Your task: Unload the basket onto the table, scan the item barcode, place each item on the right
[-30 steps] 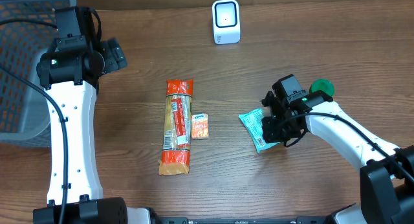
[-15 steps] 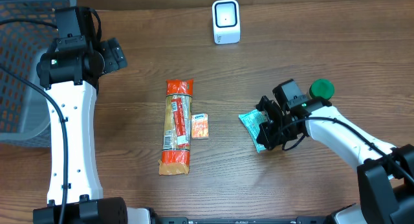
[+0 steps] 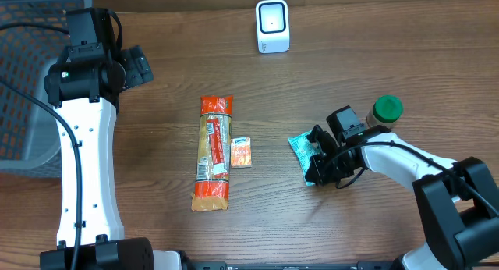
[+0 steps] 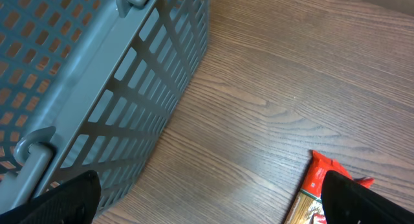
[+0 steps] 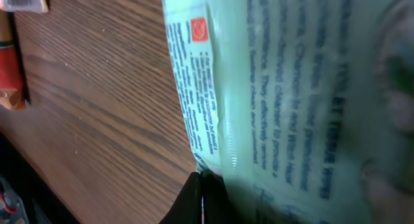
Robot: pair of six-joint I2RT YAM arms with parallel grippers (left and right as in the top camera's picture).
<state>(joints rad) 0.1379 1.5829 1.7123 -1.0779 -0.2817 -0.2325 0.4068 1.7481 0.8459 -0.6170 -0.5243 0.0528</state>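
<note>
Right arm (image 3: 399,162) low, fingers (image 5: 192,201) on packet (image 3: 300,147)

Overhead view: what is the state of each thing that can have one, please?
left gripper: open, holding nothing.
right gripper: shut on the teal packet.
teal packet: gripped at one edge.
long packet: lying flat, untouched.
small orange packet: lying flat beside the long packet.
scanner: upright, no item before it.
green-lidded jar: upright, lid on.
</note>
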